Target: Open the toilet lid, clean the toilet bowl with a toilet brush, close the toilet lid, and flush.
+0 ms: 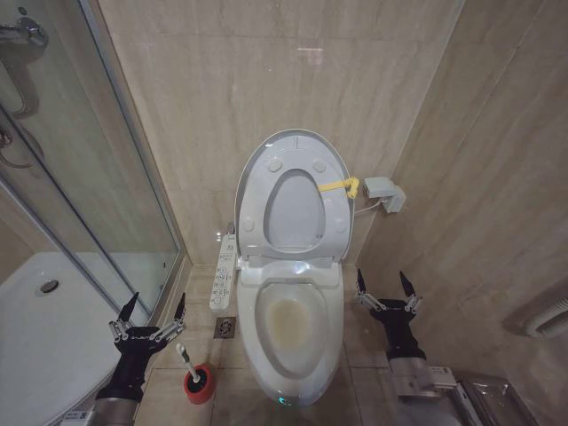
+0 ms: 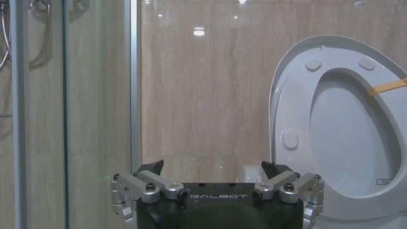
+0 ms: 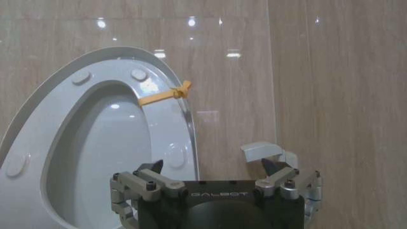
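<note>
The toilet lid (image 1: 294,145) stands raised against the back wall, with the seat ring (image 1: 255,206) lifted against it and a yellow strap (image 1: 339,186) at its edge. Below it the toilet bowl (image 1: 294,321) lies uncovered, faintly yellow inside. The toilet brush (image 1: 185,357) stands in its red holder (image 1: 198,383) on the floor left of the bowl. My left gripper (image 1: 149,312) is open just left of the brush, nothing in it. On the bowl's right side my right gripper (image 1: 385,286) is open and empty. The left wrist view has the left gripper (image 2: 213,168) facing the back wall, the lid (image 2: 350,133) off to the right; the right wrist view has the right gripper (image 3: 213,167) facing the back wall, the lid (image 3: 108,152) off to the left.
A long white button panel (image 1: 224,271) runs along the bowl's left side, with a floor drain (image 1: 225,327) beside it. The glass shower door (image 1: 98,177) and white shower tray (image 1: 44,328) are at the left. A white box (image 1: 384,191) is mounted on the right wall.
</note>
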